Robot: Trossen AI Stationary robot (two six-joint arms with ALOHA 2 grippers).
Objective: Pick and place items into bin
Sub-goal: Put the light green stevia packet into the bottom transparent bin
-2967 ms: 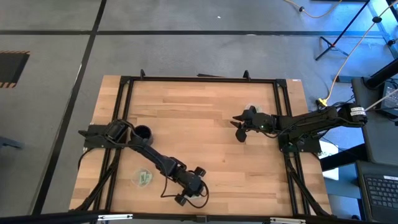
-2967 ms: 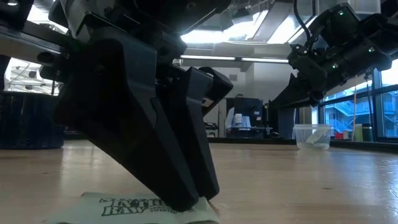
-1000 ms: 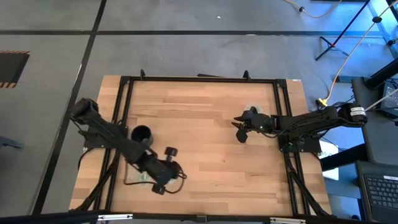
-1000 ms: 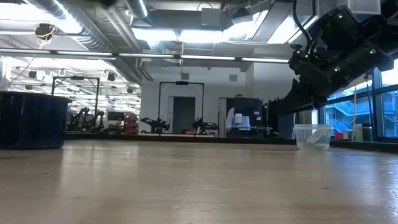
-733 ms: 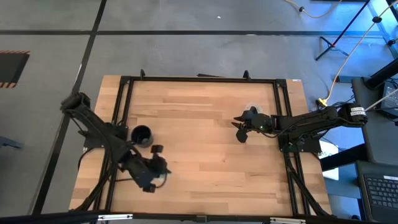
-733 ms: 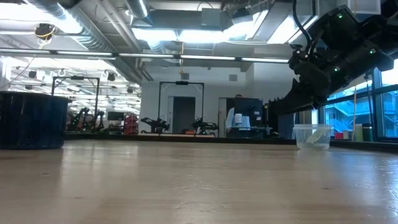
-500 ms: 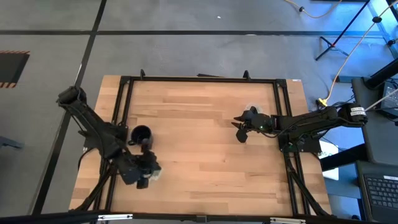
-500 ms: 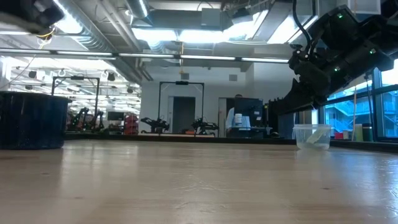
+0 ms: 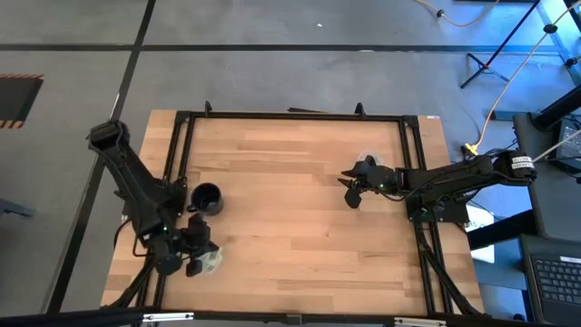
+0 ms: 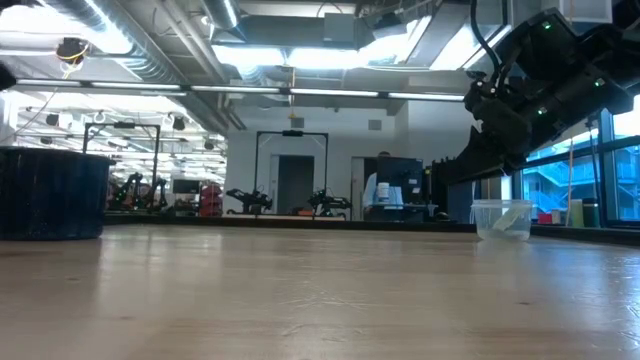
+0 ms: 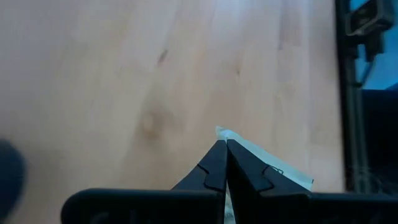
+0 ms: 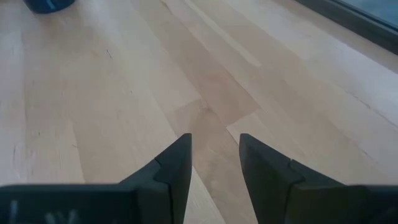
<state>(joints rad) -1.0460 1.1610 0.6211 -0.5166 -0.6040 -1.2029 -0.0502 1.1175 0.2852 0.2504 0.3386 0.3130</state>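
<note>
the left gripper point(image 9: 201, 257) is seen in the high view low on the table's left side, just below the black round cup point(image 9: 206, 196), w/ its arm bent back over the dark metal frame rail point(image 9: 172, 163). in the left wrist view its two dark fingers point(image 11: 214, 163) are pressed tip to tip, fully closed, & a small flat pale green packet w/ dark print point(image 11: 273, 168) is pinched between them; the packet's free end sticks out past the tips over the light wooden table top point(image 11: 124, 74). in the high view the same packet point(image 9: 211, 262) shows as a pale patch at the gripper's end, near the table's front left corner. whether it is touching the wood or lifted clear cannot be told.

the right gripper point(image 9: 349, 188) is held over the table's right half, well apart from the left one. in the right wrist view its fingers point(image 12: 177, 163) are parted w/ a clear gap between them & nothing is gripped; only bare wood is seen through the gap. in the low view a clear plastic tub point(image 10: 501, 219) sits on the far right of the table, below the right arm.
</note>
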